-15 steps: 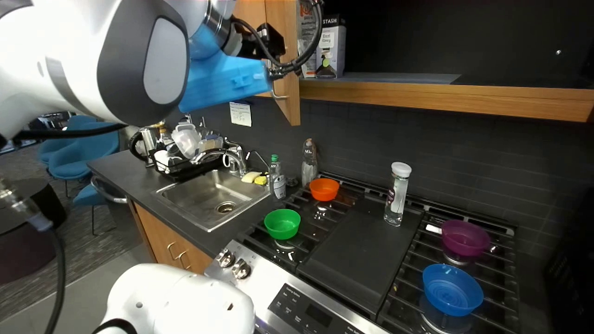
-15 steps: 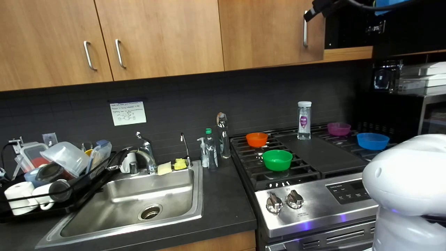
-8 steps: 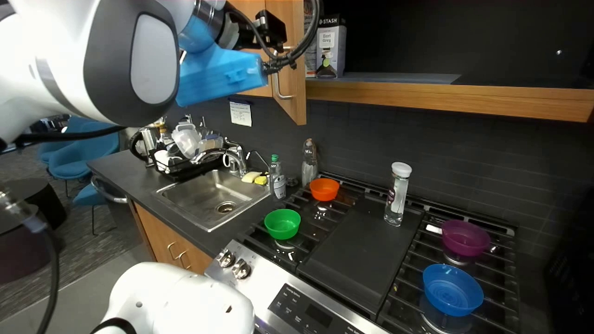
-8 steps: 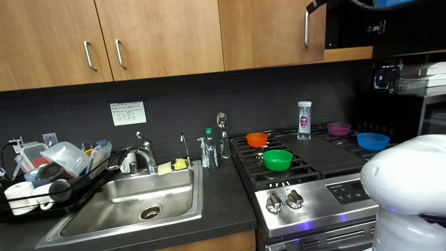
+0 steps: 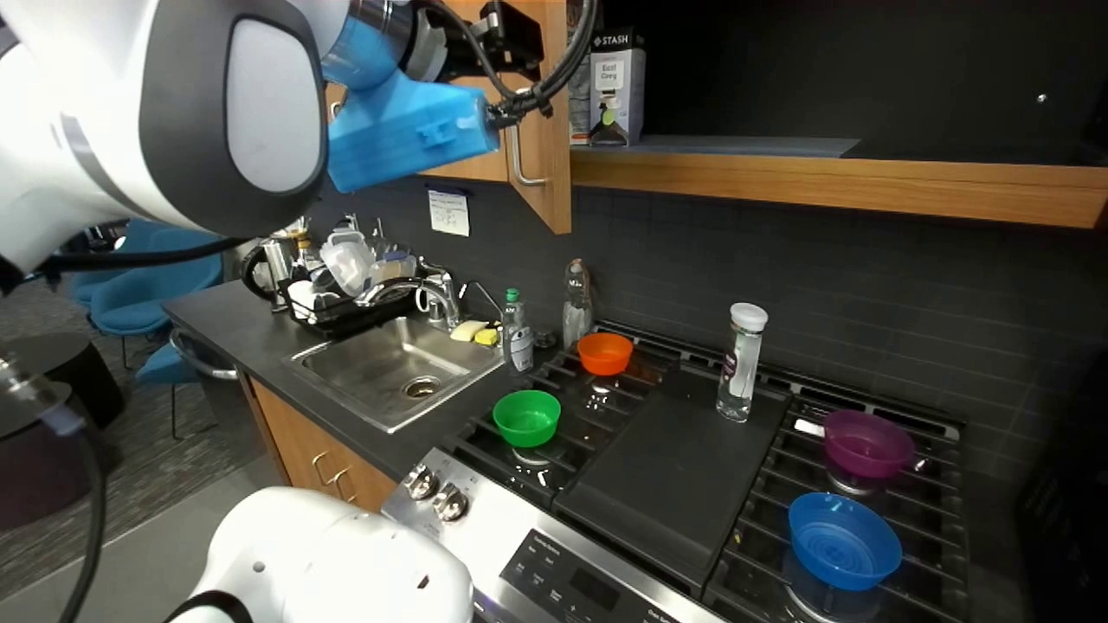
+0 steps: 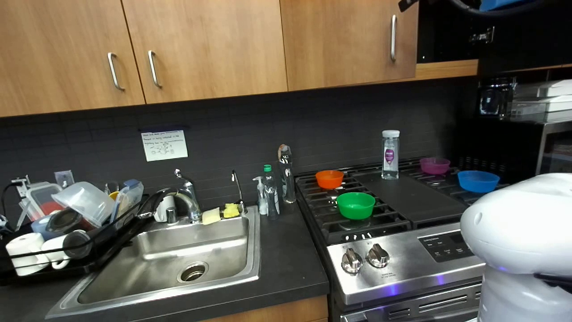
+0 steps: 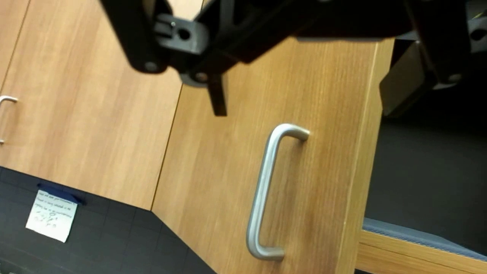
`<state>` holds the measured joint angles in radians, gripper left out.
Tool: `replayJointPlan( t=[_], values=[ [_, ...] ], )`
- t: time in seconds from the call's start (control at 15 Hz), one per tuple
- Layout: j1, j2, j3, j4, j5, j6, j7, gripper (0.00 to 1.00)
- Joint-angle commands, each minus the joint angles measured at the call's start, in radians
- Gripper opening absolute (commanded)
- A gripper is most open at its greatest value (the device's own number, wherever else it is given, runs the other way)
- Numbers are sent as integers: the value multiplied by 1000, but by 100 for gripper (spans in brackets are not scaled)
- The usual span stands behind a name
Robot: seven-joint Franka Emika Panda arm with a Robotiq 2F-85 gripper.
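My gripper [image 7: 304, 104] comes in from the top of the wrist view with its jaws wide apart and nothing between them. It is nearest to the silver bar handle [image 7: 262, 194] on a wooden cabinet door [image 7: 323, 171]; the handle lies apart from and below the fingertips in that view. The right finger [image 7: 403, 83] is seen against the door's edge and the dark cabinet interior. The door stands partly open; its handle also shows in both exterior views [image 5: 521, 160] [image 6: 393, 38]. In an exterior view only a black tip [image 6: 405, 4] shows near the handle's top.
A tea box [image 5: 616, 95] stands on the open cabinet's shelf [image 5: 822, 190]. Below, the stove holds green [image 5: 526, 418], orange [image 5: 605, 353], purple [image 5: 868, 444] and blue bowls [image 5: 844, 541] and a white-capped bottle [image 5: 741, 363]. A sink [image 6: 192, 241] and loaded dish rack [image 6: 80, 250] are beside it.
My arm has risen a little, and in an exterior view the black tip has moved up and right, still near the handle's top. The door has shifted slightly.
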<state>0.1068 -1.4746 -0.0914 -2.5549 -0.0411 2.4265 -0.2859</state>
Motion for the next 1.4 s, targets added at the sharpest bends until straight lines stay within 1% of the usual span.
replayJointPlan(
  t=[0.0,0.07,0.13,0.2,0.27,0.33,0.4,0.53,0.6,0.67,0.73,0.8,0.87,0.93,1.07,1.33],
  values=[
    [-24,19,-24,4,-33,47,12,100],
    [-10,37,-48,13,-31,55,0,100],
    [8,52,-70,19,-27,63,-16,93],
    [42,96,-104,24,-17,86,-36,83],
    [64,118,-130,29,-10,89,-49,66],
    [88,134,-157,26,-3,96,-65,64],
    [124,158,-184,34,12,92,-76,50],
    [183,192,-236,52,31,63,-107,58],
    [217,204,-257,62,44,48,-121,60],
    [244,211,-274,70,52,32,-138,58],
    [271,222,-289,88,63,7,-153,44],
    [285,228,-300,97,70,-5,-165,34],
    [296,238,-311,110,75,-17,-176,40],
    [307,241,-318,123,86,-42,-189,53],
    [322,245,-323,146,103,-80,-205,66],
    [345,258,-309,181,127,-154,-241,82]
  ],
)
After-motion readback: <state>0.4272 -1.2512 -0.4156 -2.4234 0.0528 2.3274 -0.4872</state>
